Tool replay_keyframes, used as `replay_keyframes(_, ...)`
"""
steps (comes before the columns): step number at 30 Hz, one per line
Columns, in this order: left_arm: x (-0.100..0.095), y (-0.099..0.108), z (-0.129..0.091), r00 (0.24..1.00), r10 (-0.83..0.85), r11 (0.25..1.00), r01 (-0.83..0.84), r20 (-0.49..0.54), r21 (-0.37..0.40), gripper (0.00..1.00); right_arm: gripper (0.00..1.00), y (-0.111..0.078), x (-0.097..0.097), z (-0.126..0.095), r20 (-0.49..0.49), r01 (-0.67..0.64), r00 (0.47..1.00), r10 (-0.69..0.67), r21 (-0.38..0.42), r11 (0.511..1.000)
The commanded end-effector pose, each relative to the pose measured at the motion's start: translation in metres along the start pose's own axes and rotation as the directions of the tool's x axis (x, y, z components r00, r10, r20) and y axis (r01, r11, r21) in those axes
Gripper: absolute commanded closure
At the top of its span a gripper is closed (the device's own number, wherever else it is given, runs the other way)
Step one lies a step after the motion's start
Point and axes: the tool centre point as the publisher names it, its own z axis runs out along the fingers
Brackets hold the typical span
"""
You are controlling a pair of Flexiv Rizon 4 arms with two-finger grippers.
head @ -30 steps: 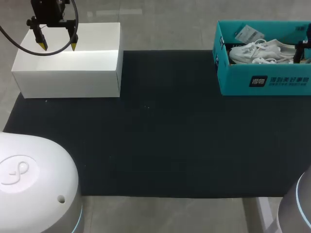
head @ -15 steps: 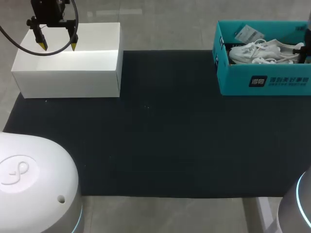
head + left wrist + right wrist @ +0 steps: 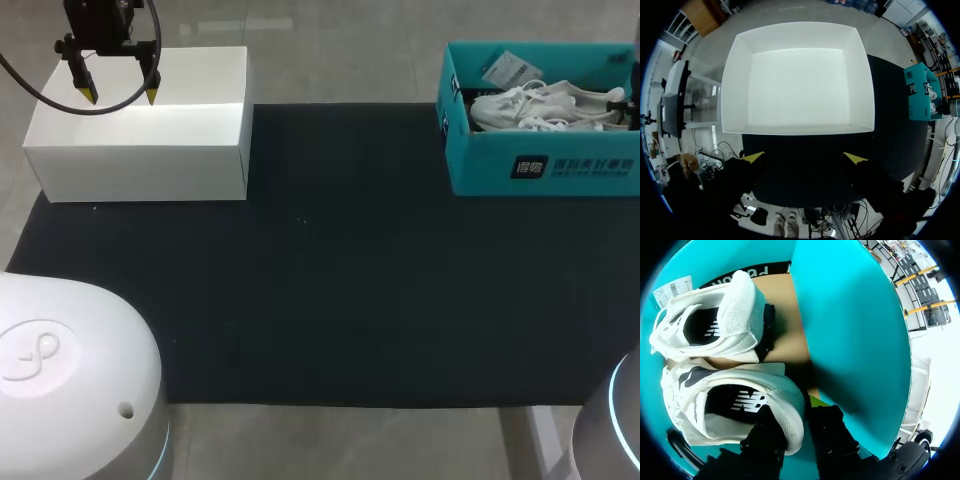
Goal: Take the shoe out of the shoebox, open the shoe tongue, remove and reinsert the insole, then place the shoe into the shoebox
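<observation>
The teal shoebox [image 3: 545, 165] stands at the upper right of the desk [image 3: 320, 280], and two white shoes lie inside it side by side. Their long axis runs along the length of the box, with the heels toward the right edge of the frame, the side from which my right arm comes in.

In the right wrist view, the right claw [image 3: 792, 412] is set narrow over the heel of the nearer shoe [image 3: 740, 405]. One finger is inside the opening and the other is outside, between the heel and the box wall. Both appear to press the heel rim, so I judge that the claw holds it. The toe points to the left of the picture, sideways to the claw. The second shoe [image 3: 715, 330] lies just beside the first one.

The left claw [image 3: 120, 95] hangs wide open at the upper left, above the white box [image 3: 140, 150], well apart from the shoes. The right arm is clearly the nearer one. Because the wall is just beside the outer finger, the lift probably needs to go straight up.
</observation>
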Motion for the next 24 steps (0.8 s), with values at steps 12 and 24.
replay_keyframes(12,0.0,0.0,-0.001,1.0,0.0,1.0,0.0,0.002,-0.002,0.0,1.0,-0.005,-0.009,-0.048,0.009,-0.021,1.0,0.022,-0.045,0.999)
replay_keyframes(24,0.0,0.0,-0.001,1.0,0.0,1.0,0.0,0.002,-0.002,0.0,1.0,-0.004,-0.018,-0.091,0.058,-0.03,0.998,0.034,-0.054,0.998)
